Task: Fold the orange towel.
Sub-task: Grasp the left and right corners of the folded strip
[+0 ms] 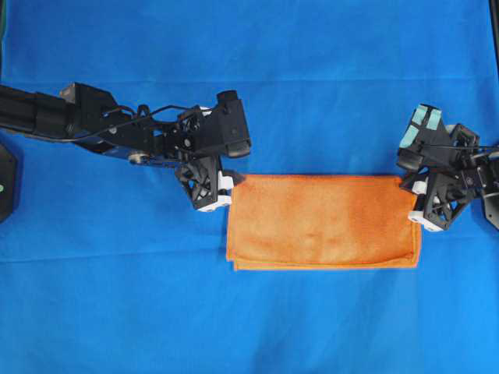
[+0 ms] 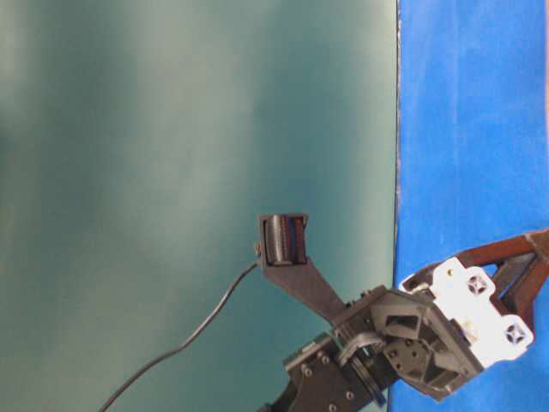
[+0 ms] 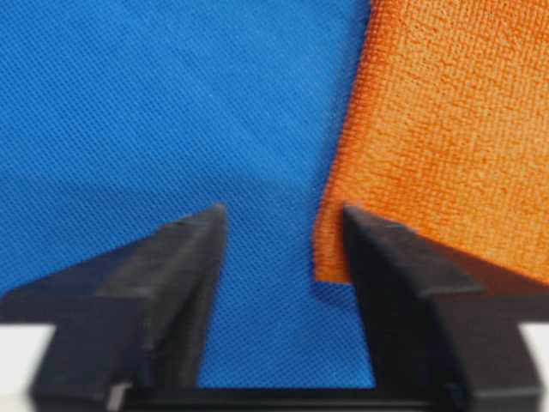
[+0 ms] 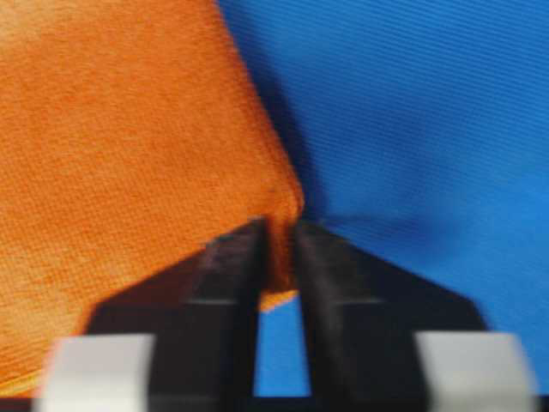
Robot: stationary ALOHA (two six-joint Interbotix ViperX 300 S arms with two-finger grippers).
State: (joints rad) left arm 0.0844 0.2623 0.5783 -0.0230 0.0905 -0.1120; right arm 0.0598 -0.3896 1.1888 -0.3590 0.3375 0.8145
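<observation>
The orange towel (image 1: pixel 323 222) lies as a wide rectangle on the blue cloth, doubled over, with a lower layer showing along its near edge. My left gripper (image 1: pixel 226 191) sits at the towel's far left corner. In the left wrist view it (image 3: pixel 285 215) is open, and the towel corner (image 3: pixel 343 249) lies just inside the right finger, not clamped. My right gripper (image 1: pixel 417 204) is at the towel's right edge. In the right wrist view it (image 4: pixel 280 225) is shut, pinching a corner of the towel (image 4: pixel 129 146) between its fingers.
The large blue cloth (image 1: pixel 249 78) covers the whole table around the towel. A black fixture (image 1: pixel 6 183) stands at the left edge. The table-level view shows one gripper's white-tipped body (image 2: pixel 467 309) beside a green wall (image 2: pixel 171 172).
</observation>
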